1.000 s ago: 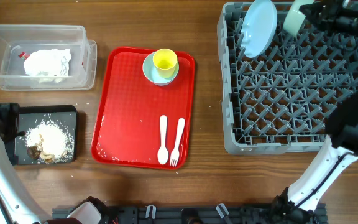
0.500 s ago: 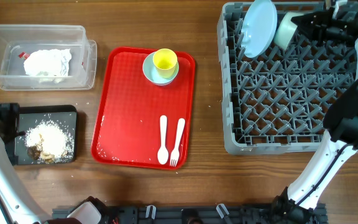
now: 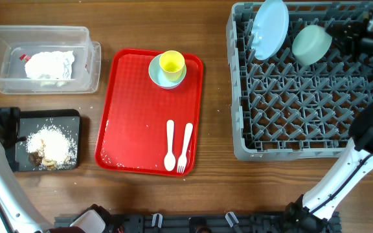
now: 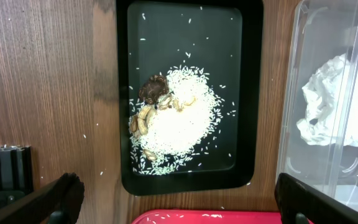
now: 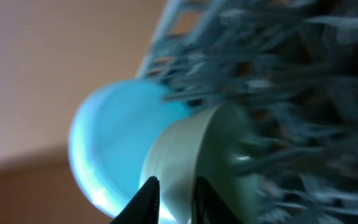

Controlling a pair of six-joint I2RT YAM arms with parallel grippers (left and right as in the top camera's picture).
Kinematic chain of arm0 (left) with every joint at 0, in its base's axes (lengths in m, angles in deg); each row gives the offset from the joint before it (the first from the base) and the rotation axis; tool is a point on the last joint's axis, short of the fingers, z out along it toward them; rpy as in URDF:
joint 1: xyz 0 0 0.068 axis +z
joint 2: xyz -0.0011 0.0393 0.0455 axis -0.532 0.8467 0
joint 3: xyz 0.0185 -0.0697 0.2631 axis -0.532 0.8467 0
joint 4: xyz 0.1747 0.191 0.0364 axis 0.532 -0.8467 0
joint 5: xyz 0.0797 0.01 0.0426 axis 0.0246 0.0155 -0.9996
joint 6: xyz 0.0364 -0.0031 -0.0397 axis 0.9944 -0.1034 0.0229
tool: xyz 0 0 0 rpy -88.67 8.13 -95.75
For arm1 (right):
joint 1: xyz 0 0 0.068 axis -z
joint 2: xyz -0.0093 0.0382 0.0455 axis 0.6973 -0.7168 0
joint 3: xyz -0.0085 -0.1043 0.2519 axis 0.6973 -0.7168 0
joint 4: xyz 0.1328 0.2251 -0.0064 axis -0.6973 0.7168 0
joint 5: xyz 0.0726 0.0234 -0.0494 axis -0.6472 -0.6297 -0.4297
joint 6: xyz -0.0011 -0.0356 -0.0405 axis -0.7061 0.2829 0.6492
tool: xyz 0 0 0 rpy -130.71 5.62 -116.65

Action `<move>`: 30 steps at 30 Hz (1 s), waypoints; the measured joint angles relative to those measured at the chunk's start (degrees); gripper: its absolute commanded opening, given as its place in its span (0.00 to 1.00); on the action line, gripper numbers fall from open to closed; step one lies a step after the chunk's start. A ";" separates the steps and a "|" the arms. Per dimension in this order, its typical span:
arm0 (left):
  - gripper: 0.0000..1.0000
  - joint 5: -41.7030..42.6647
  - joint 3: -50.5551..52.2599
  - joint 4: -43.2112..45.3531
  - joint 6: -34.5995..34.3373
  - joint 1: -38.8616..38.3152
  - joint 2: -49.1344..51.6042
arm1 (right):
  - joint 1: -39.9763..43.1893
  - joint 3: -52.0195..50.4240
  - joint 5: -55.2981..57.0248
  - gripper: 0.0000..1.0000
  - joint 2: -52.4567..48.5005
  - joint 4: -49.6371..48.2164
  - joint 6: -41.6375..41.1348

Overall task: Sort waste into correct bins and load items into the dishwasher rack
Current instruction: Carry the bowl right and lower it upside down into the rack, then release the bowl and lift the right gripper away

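Note:
The grey dishwasher rack (image 3: pixel 303 84) holds the pale blue plate (image 3: pixel 269 29) upright at its back left. My right gripper (image 3: pixel 334 39) is opening at the rim of the mint green bowl (image 3: pixel 311 44), which is tilted over the pegs beside the plate. In the right wrist view the gripper's fingers are parted at the bowl's rim in front of the plate (image 5: pixel 114 143). My left gripper (image 4: pixel 179 202) is open and empty over the black tray (image 4: pixel 191 37) of food scraps (image 4: pixel 173 121). The clear tub (image 3: pixel 89 65) holds napkins (image 3: pixel 49 65) and a red wrapper (image 3: pixel 23 57).
A red serving tray (image 3: pixel 135 116) lies between the bins and the rack. On it are a yellow cup (image 3: pixel 171 63) standing in a small light blue bowl (image 3: pixel 157 74), a white spoon (image 3: pixel 169 145) and a white fork (image 3: pixel 184 147).
My right gripper has carried the green bowl from the rack's back edge forward and down over the pegs beside the plate. The left arm has not moved.

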 measured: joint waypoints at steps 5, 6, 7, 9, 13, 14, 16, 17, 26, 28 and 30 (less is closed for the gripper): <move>1.00 0.00 0.00 -0.02 0.00 0.00 0.00 | 3.41 0.00 12.41 0.27 3.39 4.37 0.15; 1.00 0.00 0.00 -0.02 0.00 0.00 0.00 | 3.80 0.00 14.25 0.27 4.46 4.81 0.17; 1.00 0.00 0.00 0.00 0.00 0.00 0.00 | 4.11 0.00 16.26 0.26 5.73 5.25 0.20; 1.00 0.00 0.00 -0.02 0.00 0.00 0.00 | 4.00 0.00 18.45 0.20 7.67 5.42 0.61; 1.00 0.00 0.00 0.00 0.00 0.00 0.00 | 0.68 0.00 20.59 0.04 8.68 6.25 3.80; 1.00 0.00 0.00 -0.02 0.00 0.00 0.00 | -0.92 0.00 21.24 0.04 8.68 6.62 5.09; 1.00 0.00 0.00 0.00 0.00 0.00 0.00 | -4.94 0.00 22.97 0.04 8.68 6.95 6.69; 1.00 0.00 0.00 0.00 0.00 0.00 0.00 | -7.50 0.00 25.35 0.04 8.68 7.23 7.34; 1.00 0.00 0.00 0.00 0.00 0.00 0.00 | -17.77 0.00 47.60 0.04 8.66 9.73 6.14; 1.00 0.00 0.00 0.00 0.00 0.00 0.00 | -17.57 0.00 50.90 0.04 8.66 9.94 5.33; 1.00 0.00 0.00 -0.02 0.00 0.00 0.00 | -17.38 0.00 54.66 0.04 8.44 9.94 4.63</move>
